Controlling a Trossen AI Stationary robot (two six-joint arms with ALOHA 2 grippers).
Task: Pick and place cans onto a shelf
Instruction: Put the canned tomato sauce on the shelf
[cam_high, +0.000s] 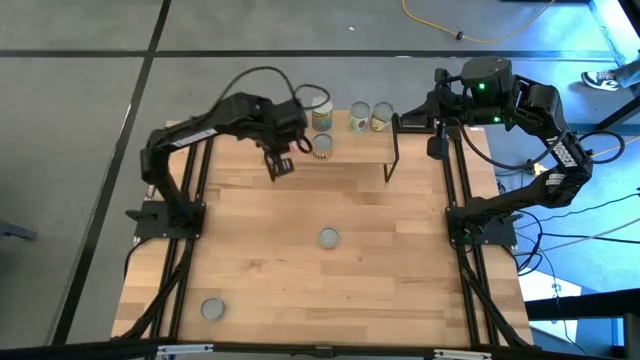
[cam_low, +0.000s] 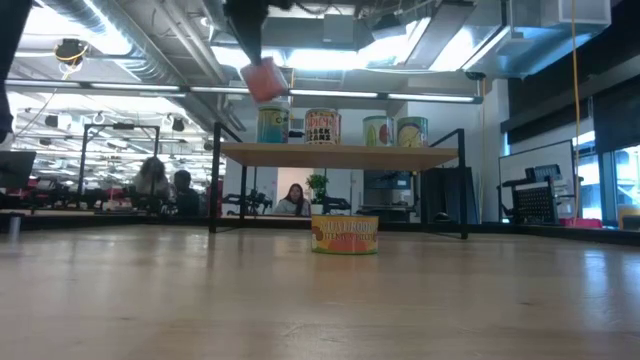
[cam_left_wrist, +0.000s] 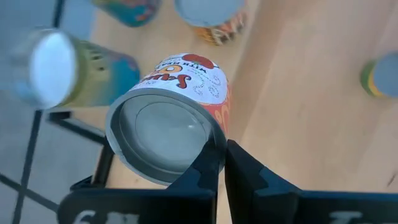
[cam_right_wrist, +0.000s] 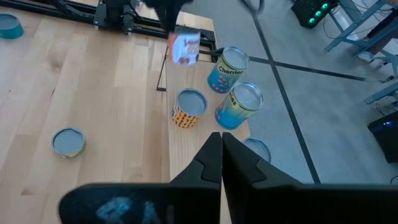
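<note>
From above, a light wood table (cam_high: 330, 290) sits on a grey floor, with cables trailing off at the right. The shelf (cam_high: 345, 145) stands at the far edge, cans on its plank; a flat can (cam_high: 328, 238) lies mid-table and another (cam_high: 211, 309) near the front left corner. The left gripper (cam_high: 282, 163) reaches over the shelf's left end; the right gripper (cam_high: 437, 148) waits beside the shelf's right end.

At table height, a lit workshop with seated people lies behind. Four cans stand on the shelf, a wide orange-labelled one on the table before it, and a red-orange can (cam_low: 264, 80) hangs tilted above the shelf's left end.

The left wrist camera shows the fingers (cam_left_wrist: 208, 171) pinching that can's rim, top facing the lens.

The right wrist camera shows its fingers (cam_right_wrist: 214, 163) pressed together, empty, above the shelf's cans.
</note>
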